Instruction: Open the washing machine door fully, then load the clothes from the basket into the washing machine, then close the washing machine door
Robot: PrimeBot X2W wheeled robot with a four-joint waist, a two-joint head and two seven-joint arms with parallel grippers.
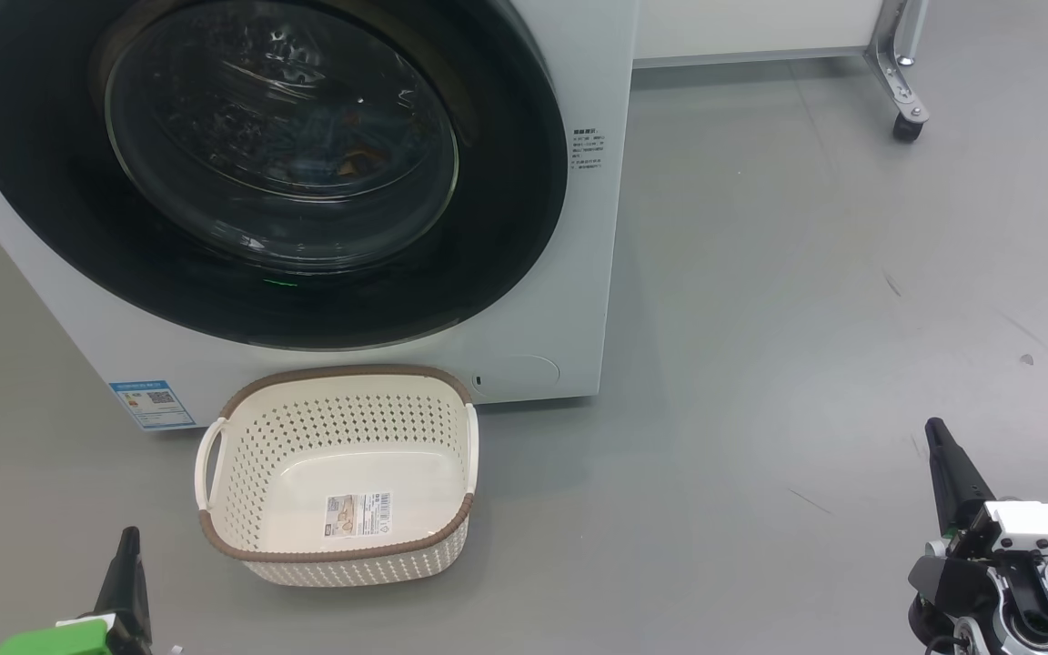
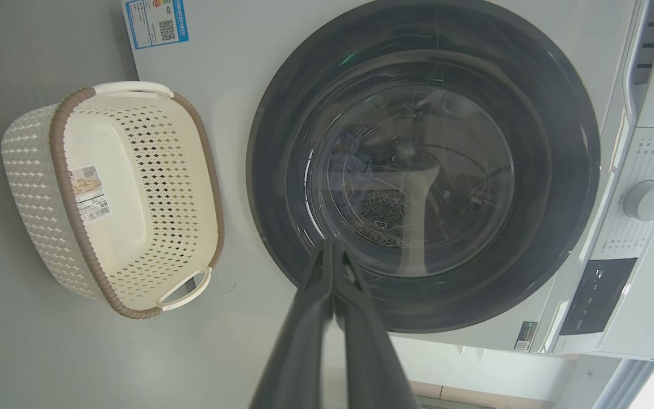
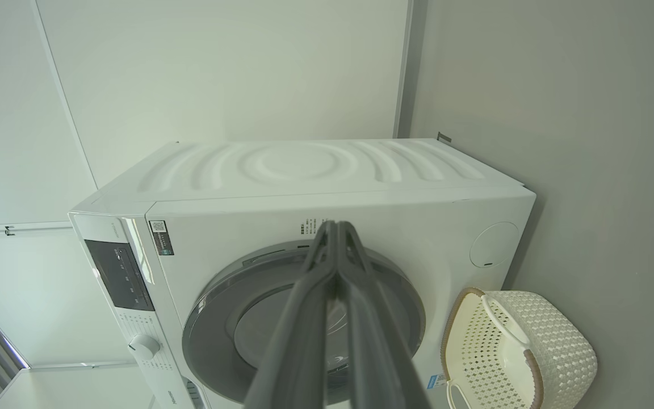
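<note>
The washing machine (image 1: 579, 273) stands on the floor with the washing machine door (image 1: 506, 227) lying flat against its front. Through the glass window I glimpse the clothes (image 2: 354, 162) in the drum as a bluish patch, with an orange-brown bit (image 1: 356, 164) visible in the head view. The basket (image 1: 242, 537) sits on the floor right before the washer, holding nothing but its bottom sticker. My left gripper (image 1: 129, 537) is shut at the lower left, short of the basket. At the lower right, well away from the washer, my right gripper (image 1: 935, 428) is shut too. Both hold nothing.
Grey floor (image 1: 806, 318) stretches to the right of the washer. A metal leg on a caster (image 1: 908, 123) stands at the back right. The washer's control knob (image 2: 648, 200) and dark display panel (image 2: 596, 295) are on its top strip. White wall panels (image 3: 219, 68) rise behind the machine.
</note>
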